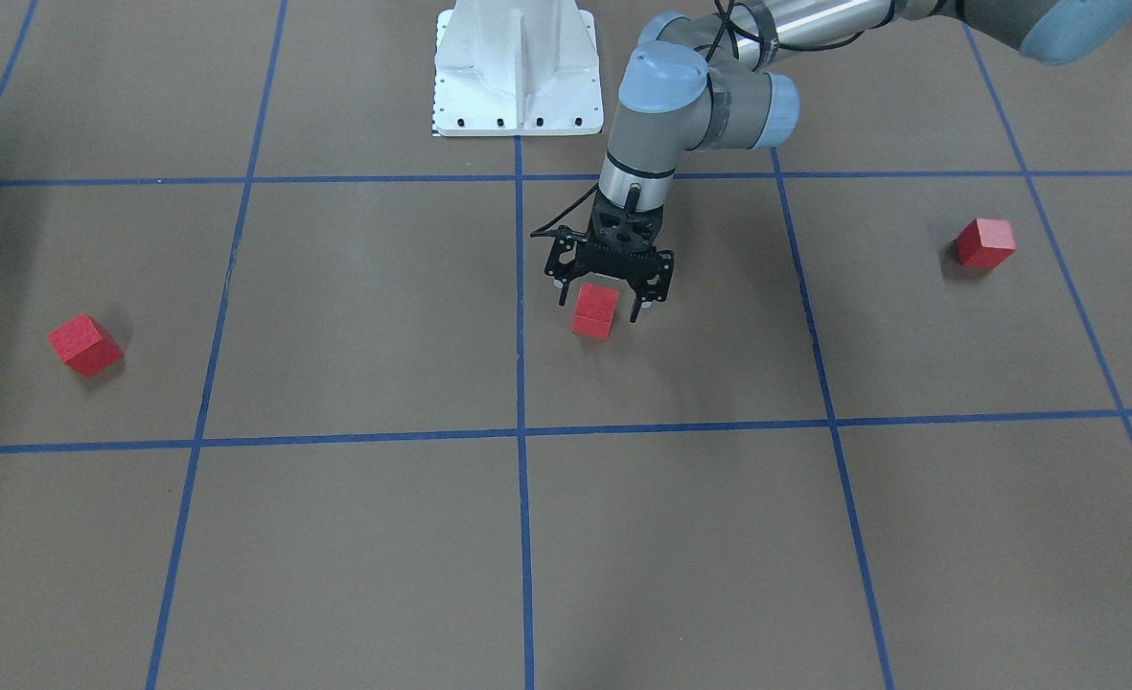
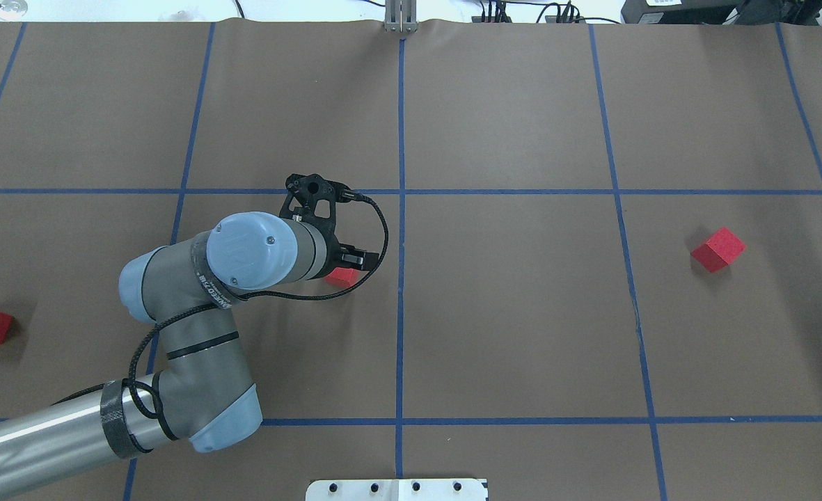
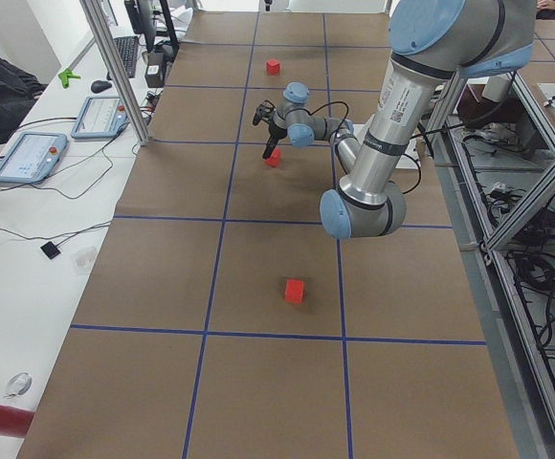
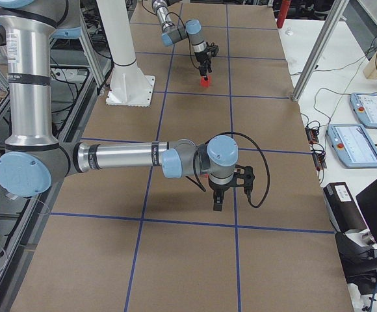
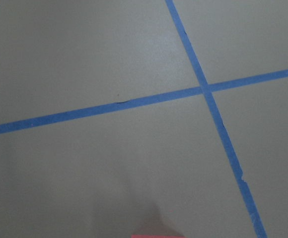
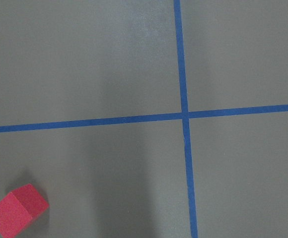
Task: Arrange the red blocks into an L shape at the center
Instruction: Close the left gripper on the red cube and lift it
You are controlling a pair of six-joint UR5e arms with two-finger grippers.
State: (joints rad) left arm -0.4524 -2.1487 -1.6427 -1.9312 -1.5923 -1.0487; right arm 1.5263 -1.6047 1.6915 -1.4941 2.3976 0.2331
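Note:
Three red blocks lie on the brown table. The middle block (image 1: 594, 311) sits just on my left of the centre line, and a sliver of it shows at the bottom edge of the left wrist view (image 5: 156, 236). My left gripper (image 1: 599, 309) points down and is open, with a finger on each side of this block and a gap showing. A second block (image 1: 985, 242) lies far on my left side. The third block (image 1: 86, 345) lies far on my right and shows in the right wrist view (image 6: 16, 215). My right gripper (image 4: 218, 200) hangs high over the table; it is open.
Blue tape lines (image 2: 401, 313) divide the table into large squares. The white robot base (image 1: 518, 67) stands at the table's near edge. Metal frame posts (image 4: 318, 49) and control tablets (image 4: 361, 143) stand along the far side.

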